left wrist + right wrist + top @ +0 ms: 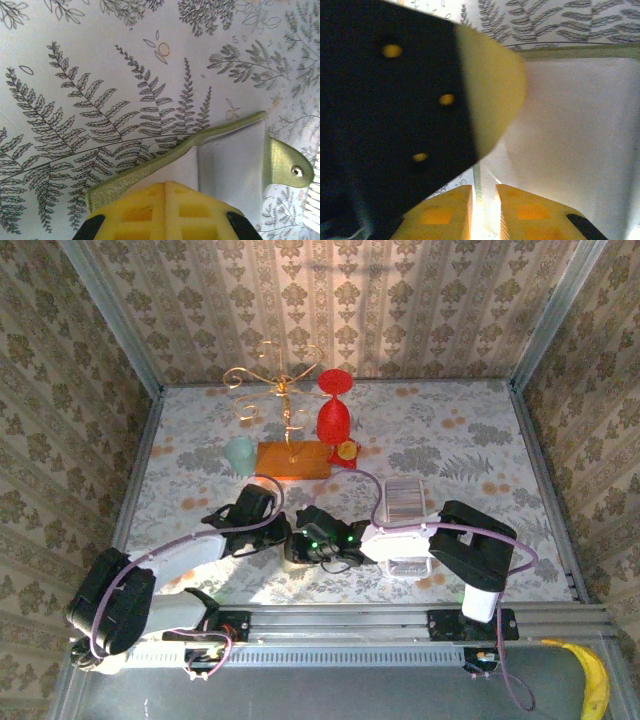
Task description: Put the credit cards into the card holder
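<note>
The green card holder (297,548) lies open near the table's front, between both grippers. In the left wrist view its green rim (140,172) frames whitish panels (230,165), and I cannot tell card from lining; its snap tab (292,170) sticks out to the right. My left gripper (165,184) is shut, its yellow fingertips pressed together on the holder's whitish inner face. My right gripper (483,189) is open to a narrow slit at the holder's thin green edge, with a thin whitish edge beside it. The left gripper's yellow finger (490,85) looms close above. No credit cards are clearly told apart.
A white ridged rack (405,498) and a white box (405,565) sit just right of the grippers. At the back stand a gold wire stand on a wooden base (290,460), a red goblet (334,415) and a pale green cup (240,452). Patterned walls close three sides.
</note>
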Robot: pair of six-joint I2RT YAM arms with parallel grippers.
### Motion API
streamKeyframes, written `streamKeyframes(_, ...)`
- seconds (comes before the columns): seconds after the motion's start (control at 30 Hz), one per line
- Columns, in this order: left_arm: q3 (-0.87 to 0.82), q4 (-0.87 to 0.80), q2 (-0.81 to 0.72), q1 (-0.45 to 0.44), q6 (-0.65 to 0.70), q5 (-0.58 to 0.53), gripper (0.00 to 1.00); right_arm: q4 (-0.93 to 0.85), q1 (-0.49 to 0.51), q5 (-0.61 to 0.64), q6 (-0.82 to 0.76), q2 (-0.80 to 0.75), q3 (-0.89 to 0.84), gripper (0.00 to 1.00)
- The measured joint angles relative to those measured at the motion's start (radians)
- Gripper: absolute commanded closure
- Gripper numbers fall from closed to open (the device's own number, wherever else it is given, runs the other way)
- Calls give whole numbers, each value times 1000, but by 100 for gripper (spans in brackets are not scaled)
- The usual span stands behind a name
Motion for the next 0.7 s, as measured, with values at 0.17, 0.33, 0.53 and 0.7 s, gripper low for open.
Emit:
streamKeyframes(0.17,0,0,6,0,13,3,100,-64,19,7,-48,-33,3,69)
streamKeyframes(0.33,-2,0,5,0,25,6,100,-124,22,50,-106,-138,-29,59)
streamKeyframes(0.53,-7,-4,-7,0,36,6,100,-188,19,112,-182,-249,-68,52)
streamKeyframes(0.7,-8,-16,-34,0,46,6,100,-259,13,139,-217,-229,-63,57)
